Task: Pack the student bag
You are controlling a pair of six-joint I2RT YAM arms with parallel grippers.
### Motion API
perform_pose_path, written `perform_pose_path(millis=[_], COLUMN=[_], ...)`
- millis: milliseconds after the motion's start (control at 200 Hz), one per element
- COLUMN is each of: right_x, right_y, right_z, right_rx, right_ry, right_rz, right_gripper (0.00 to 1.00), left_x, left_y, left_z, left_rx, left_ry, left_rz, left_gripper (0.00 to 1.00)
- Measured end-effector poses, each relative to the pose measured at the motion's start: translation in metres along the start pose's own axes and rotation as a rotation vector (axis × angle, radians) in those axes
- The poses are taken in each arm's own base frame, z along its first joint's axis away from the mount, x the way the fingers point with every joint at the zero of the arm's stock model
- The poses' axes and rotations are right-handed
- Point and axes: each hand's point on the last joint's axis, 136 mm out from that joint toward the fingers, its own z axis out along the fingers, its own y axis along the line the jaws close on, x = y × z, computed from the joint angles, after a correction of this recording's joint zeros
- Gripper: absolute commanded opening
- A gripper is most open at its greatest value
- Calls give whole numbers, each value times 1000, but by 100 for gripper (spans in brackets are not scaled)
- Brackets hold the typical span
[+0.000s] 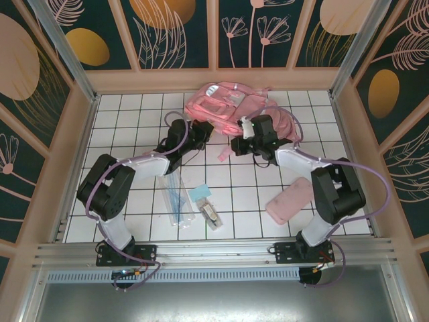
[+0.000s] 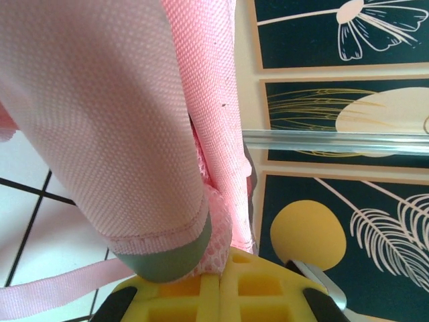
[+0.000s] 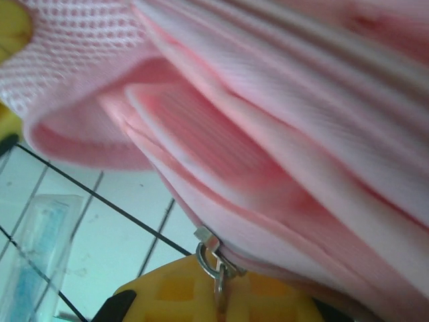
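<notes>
The student bag (image 1: 231, 104), a large pink backpack, lies at the back middle of the tiled table. My left gripper (image 1: 202, 132) is at its left edge. In the left wrist view its yellow fingers (image 2: 258, 285) are pressed together on a fold of the bag's pink mesh (image 2: 218, 231), with a padded strap (image 2: 100, 121) hanging in front. My right gripper (image 1: 237, 144) is at the bag's near edge. In the right wrist view its fingers (image 3: 174, 292) are shut on the bag's silver zipper pull (image 3: 216, 265), under the pink fabric (image 3: 281, 134).
On the tiles nearer the arm bases lie a clear pencil case (image 1: 175, 198), a small light-blue item (image 1: 200, 193), a small dark-and-pale object (image 1: 212, 216) and a flat pink pouch (image 1: 289, 200). The pencil case (image 3: 37, 248) also lies below the bag. Walls enclose the table.
</notes>
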Motion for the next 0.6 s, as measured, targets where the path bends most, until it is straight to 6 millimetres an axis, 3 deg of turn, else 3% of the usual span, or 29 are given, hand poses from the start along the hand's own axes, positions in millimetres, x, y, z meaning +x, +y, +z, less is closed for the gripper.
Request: perform_pose_path(millis=[195, 315, 480, 600], right_x=[19, 36, 40, 36], right_y=[-19, -42, -87, -77], right_z=[-21, -38, -78, -84], right_rx=[93, 173, 282, 227], right_ry=[53, 87, 62, 47], right_rz=[48, 91, 200, 211], right_gripper=[0, 0, 0, 0], left_x=[-5, -10, -43, -61], left_y=[16, 27, 36, 41], left_z=[10, 12, 6, 5], left_rx=[-33, -52, -75, -97], left_ry=[1, 12, -33, -50], left_rz=[21, 22, 44, 68], left_gripper=[0, 0, 0, 0])
